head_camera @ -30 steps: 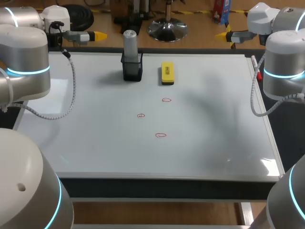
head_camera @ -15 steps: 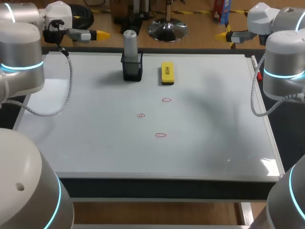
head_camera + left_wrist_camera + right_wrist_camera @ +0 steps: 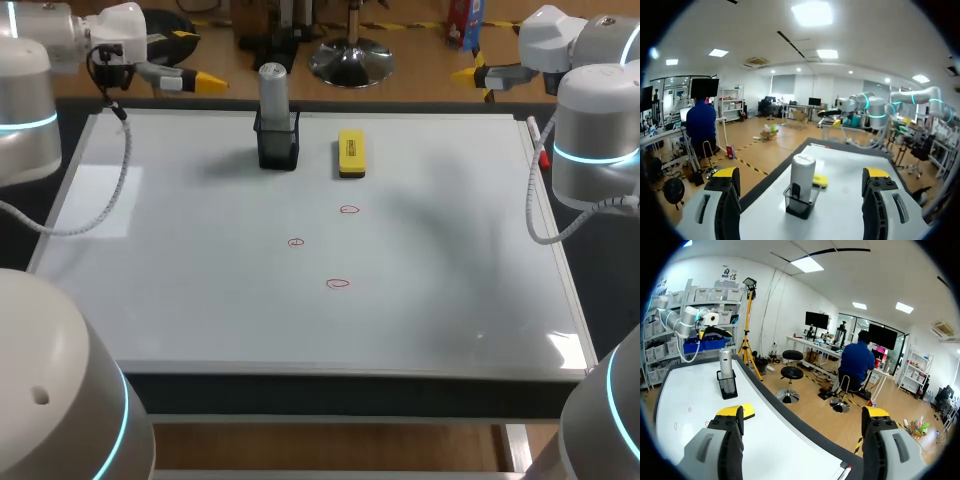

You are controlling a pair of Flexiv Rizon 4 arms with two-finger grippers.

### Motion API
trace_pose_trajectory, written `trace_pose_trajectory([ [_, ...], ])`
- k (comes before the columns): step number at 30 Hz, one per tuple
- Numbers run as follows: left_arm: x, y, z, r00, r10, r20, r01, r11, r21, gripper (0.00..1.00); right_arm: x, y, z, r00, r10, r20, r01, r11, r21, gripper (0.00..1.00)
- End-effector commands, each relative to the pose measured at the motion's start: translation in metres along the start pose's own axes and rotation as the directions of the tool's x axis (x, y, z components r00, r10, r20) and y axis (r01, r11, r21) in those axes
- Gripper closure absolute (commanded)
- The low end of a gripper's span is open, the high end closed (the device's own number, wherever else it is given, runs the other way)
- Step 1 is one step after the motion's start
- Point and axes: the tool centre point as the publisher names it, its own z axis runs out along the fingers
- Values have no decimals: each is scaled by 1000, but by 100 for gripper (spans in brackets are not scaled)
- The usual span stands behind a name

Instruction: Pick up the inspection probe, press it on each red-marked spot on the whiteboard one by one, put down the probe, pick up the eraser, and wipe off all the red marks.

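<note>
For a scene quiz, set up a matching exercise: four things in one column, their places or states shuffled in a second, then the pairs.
1 probe
2 eraser
3 red marks
4 left end effector

A flat on the whiteboard, beside the holder
B open, by the whiteboard's far corner
C upright in the holder
D drawn near the whiteboard's middle

Pairs: 1-C, 2-A, 3-D, 4-B

Bright, even light; glare on whiteboard (image 3: pixel 200 300)

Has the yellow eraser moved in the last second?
No, the eraser stays where it was, just right of the black holder on the whiteboard.
</note>
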Motion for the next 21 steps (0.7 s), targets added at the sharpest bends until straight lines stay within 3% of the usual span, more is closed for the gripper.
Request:
trace_pose_trajectory([
  [1,-6,-1,10,991,21,-129,-21,1000,-2,0,0,0,0,1000,0,-1,0,1000,1,0],
  [7,-2,-1,18,982,62,-180,-55,998,42,0,0,0,0,1000,0,-1,0,1000,1,0],
  [15,3,4,31,960,67,-272,-60,998,33,0,0,0,0,1000,0,-1,0,1000,1,0],
  [21,8,10,41,954,61,-293,-55,998,28,0,0,0,0,1000,0,-1,0,1000,1,0],
])
